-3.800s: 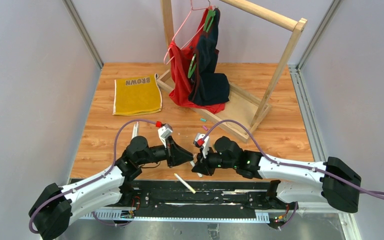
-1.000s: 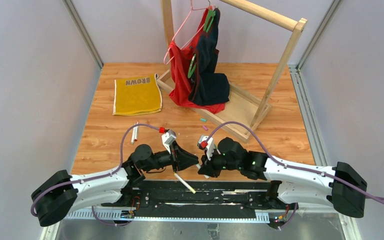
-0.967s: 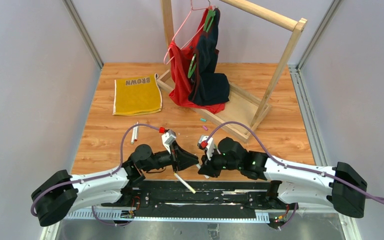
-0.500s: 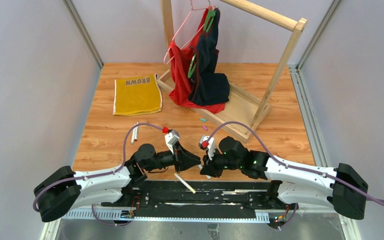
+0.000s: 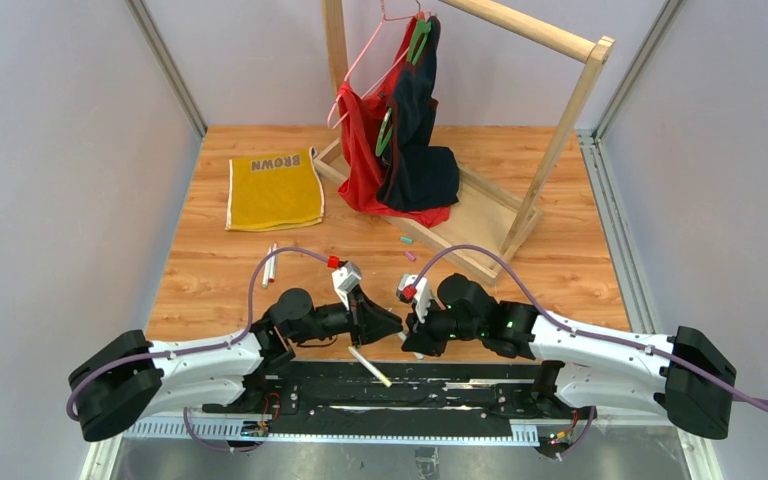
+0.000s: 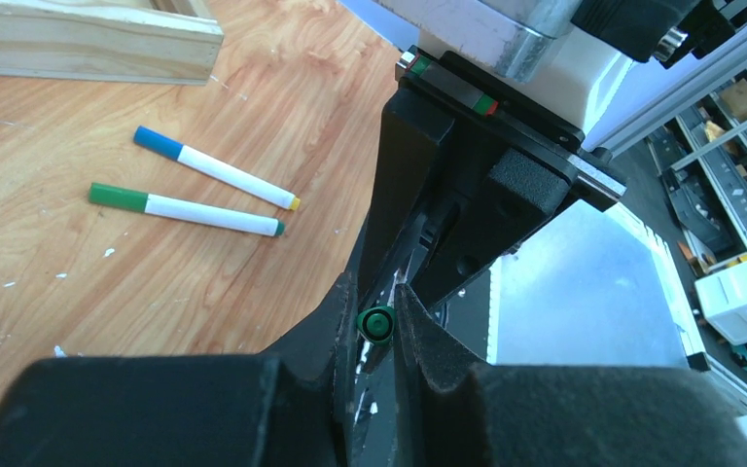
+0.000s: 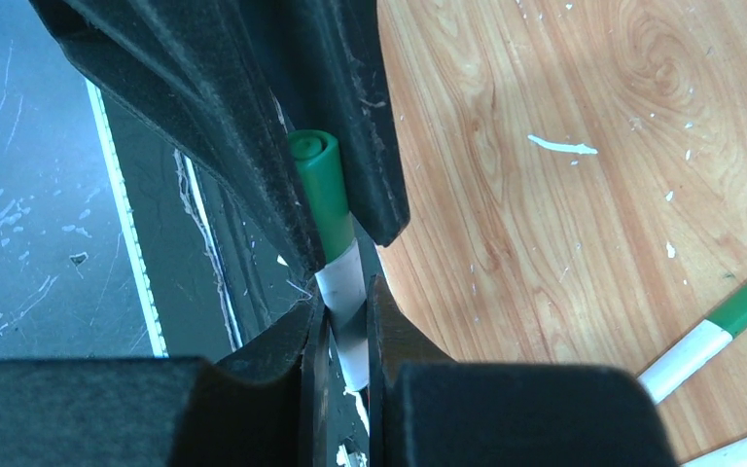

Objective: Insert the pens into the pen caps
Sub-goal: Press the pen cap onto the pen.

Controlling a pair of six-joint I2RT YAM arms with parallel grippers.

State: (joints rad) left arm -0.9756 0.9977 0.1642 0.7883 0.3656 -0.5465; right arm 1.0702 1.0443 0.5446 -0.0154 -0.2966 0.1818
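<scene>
Nearest us, a loose pen (image 5: 370,366) lies across the black rail (image 5: 460,385) between the arm bases. Just beyond it, over the near edge of the desk (image 5: 210,290), the two claws meet tip to tip.

The right claw (image 7: 343,298) is closed almost fully on the white barrel of a pen (image 7: 340,277). The left claw (image 6: 372,294) is closed just as narrowly on the green cap (image 7: 319,185). The cap sits in line with the barrel and touches it, but we cannot tell whether it is fully seated.

We judge both parts to be light, stiff, smooth plastic. Being round, they may roll or pivot between the pads. We advise gripping the barrel close to its tip end, and the cap across its middle with the mouth left free.

Farther out, a blue-capped pen (image 6: 214,168) and a green-capped pen (image 6: 185,209) lie side by side on the desk. One loose cap (image 5: 406,241) and a second loose cap (image 5: 410,255) rest just beside the wooden rack (image 5: 480,215).
</scene>
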